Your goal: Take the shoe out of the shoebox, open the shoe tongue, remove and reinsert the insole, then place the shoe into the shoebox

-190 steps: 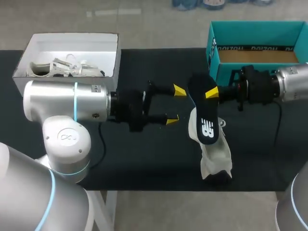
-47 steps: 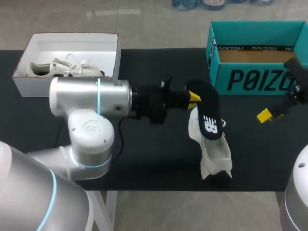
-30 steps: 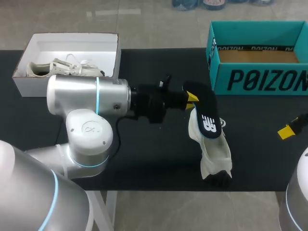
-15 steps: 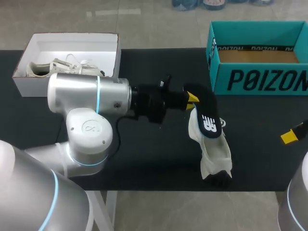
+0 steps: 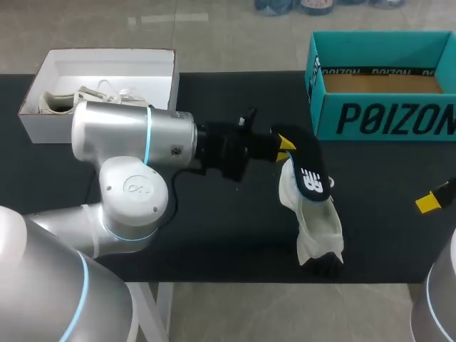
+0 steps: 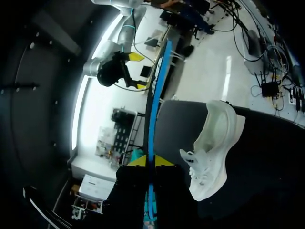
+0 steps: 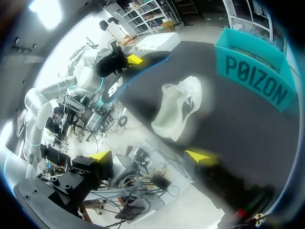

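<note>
My left gripper (image 5: 283, 145) is shut on the toe end of a black insole (image 5: 308, 171) with a white logo, held above the table. The insole slants down over the far end of a white shoe (image 5: 315, 226) that lies on the black table; contact is unclear. In the left wrist view the insole (image 6: 155, 109) runs edge-on between my gripper's (image 6: 150, 162) yellow tips, with the shoe (image 6: 214, 148) beside it. My right gripper (image 7: 150, 155) stands wide open and empty, far off the shoe (image 7: 178, 109); one yellow fingertip (image 5: 427, 202) shows at the table's right edge.
A teal shoebox (image 5: 381, 114) stands open at the back right, its inside bare. At the back left, a white box (image 5: 107, 60) holds another pale shoe (image 5: 92, 101). The black table (image 5: 214, 235) runs to its front edge just beyond the white shoe.
The left arm has shifted slightly right, bringing the insole a little lower over the shoe. The right gripper's yellow tip has moved from the insole to the table's right edge.
</note>
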Available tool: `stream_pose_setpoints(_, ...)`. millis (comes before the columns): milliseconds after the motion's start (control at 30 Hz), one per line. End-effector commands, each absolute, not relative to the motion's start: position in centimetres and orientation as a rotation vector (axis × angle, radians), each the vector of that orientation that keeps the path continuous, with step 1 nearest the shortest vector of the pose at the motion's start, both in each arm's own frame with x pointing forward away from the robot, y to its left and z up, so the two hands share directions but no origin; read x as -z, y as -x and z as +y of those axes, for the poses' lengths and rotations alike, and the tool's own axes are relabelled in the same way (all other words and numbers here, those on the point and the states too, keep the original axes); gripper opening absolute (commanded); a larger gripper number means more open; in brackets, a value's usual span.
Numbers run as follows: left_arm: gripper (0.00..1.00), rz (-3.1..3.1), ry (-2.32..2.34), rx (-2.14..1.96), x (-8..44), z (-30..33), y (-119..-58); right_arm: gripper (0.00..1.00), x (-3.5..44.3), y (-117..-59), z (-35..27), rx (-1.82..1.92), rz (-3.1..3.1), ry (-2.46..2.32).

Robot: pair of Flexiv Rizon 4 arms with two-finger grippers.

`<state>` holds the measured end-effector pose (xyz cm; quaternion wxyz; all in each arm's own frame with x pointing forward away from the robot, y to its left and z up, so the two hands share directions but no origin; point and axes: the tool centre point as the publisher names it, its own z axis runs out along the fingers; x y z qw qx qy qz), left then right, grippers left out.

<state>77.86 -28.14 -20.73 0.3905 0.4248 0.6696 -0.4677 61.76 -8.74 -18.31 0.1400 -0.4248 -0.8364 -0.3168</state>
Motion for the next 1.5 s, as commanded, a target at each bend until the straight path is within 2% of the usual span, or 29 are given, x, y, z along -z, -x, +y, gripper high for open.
stream_pose_setpoints(33,0.00,1.705,-1.081,1.185,20.7,-28.3,-77.9,1.00,18.3,-61.5,-8.7,0.916,-2.419,1.232)
stream_pose_setpoints(1100,0.00,1.705,-1.081,1.185,20.7,-28.3,-77.9,1.00,18.2,-61.5,-8.9,0.924,-2.432,1.216)
stream_pose_setpoints(1500,0.00,1.705,-1.081,1.185,20.7,-28.3,-77.9,1.00,18.1,-60.6,-15.0,1.012,-2.597,1.336)
